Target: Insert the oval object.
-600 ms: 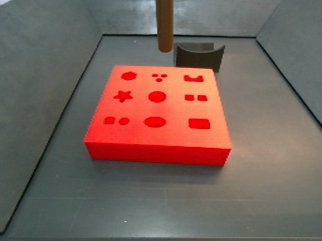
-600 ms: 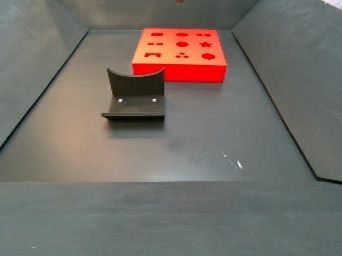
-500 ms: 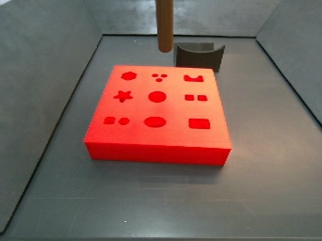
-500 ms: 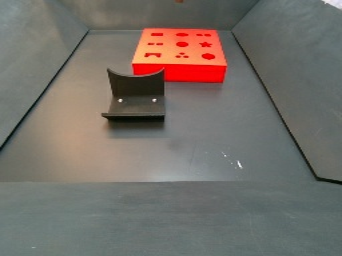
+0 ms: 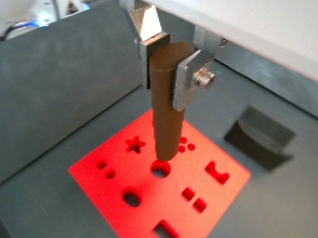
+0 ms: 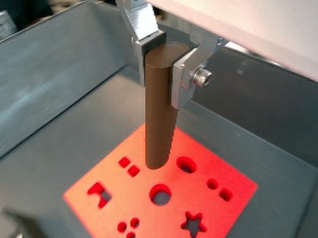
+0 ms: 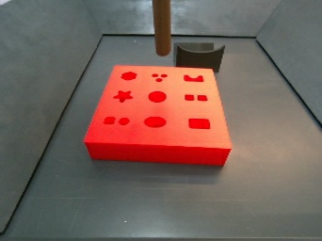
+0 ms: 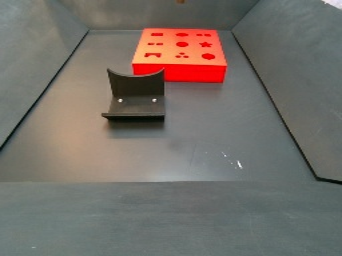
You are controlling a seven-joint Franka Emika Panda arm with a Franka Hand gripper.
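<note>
the red block (image 7: 157, 113) lies left of centre on the floor, its oval hole (image 7: 154, 121) empty. above it the gripper (image 5: 169, 65) pinches the oval object (image 5: 165, 112) upright, clear of the block. the fixture (image 7: 199, 55) stands behind. picking up looks done; lining up and inserting remain.

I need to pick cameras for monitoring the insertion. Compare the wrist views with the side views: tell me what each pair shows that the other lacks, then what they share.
Only the wrist views show the gripper, its jaws shut on the oval object, which hangs upright above the red block.

Only the side views show the whole red block and the floor around it. In a side view the fixture is seen whole.

Both pairs show the block's shaped holes. The peg's lower part appears in a side view.
</note>
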